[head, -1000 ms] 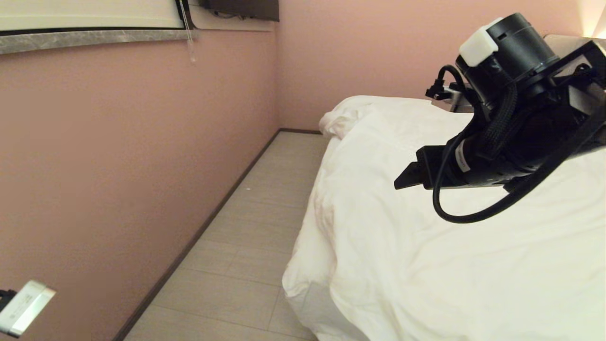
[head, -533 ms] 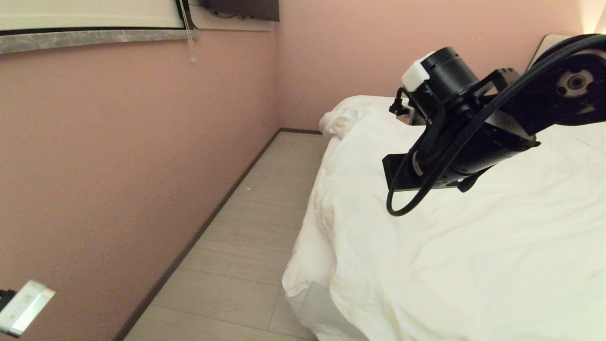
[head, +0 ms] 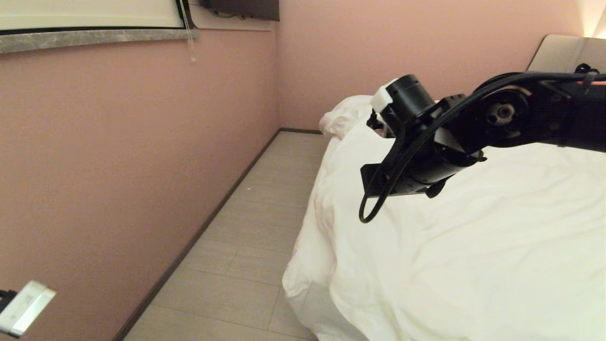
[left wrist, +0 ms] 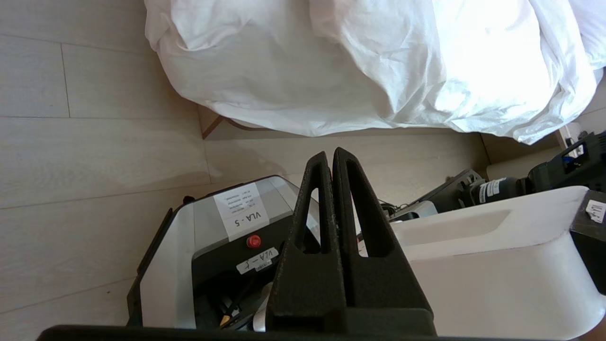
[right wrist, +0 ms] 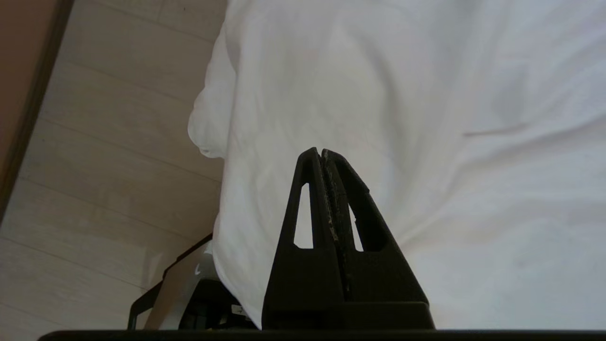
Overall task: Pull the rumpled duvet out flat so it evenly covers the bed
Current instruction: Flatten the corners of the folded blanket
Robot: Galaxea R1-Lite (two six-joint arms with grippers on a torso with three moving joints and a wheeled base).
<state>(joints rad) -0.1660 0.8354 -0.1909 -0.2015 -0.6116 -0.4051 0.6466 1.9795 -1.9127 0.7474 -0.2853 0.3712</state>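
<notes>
Right arm (head: 516,118) stretched in from the right edge of the head view, nearly level above the duvet (head: 454,246), wrist bent down toward the bed's left side. Right pincer (right wrist: 323,154) pressed together, tips meeting, nothing between them — hanging over the white cloth close to its edge beside the floor (right wrist: 109,142); touching the cloth or not, cannot tell. Left pincer (left wrist: 330,154) likewise together and empty, parked low over the robot's base (left wrist: 227,227), pointing at the floor ahead of the duvet's hanging hem. In the head view, only a small white part of the left arm (head: 23,308) at the lower left corner.

Duvet lying across the bed (head: 307,308), puffy and creased, draped over the near left corner and down the side; a rumpled bunch at the far left end near the wall (head: 142,142). Headboard (head: 563,52) at the upper right.

Against a second ago: right arm swung farther out and leftward across the duvet, wrist lower and nearer the bed's left edge, more of the forearm in sight. Headboard, then mostly covered by the wrist, now uncovered. Duvet folds unchanged — same bunch, same drape. Left arm's white part in the same corner.
</notes>
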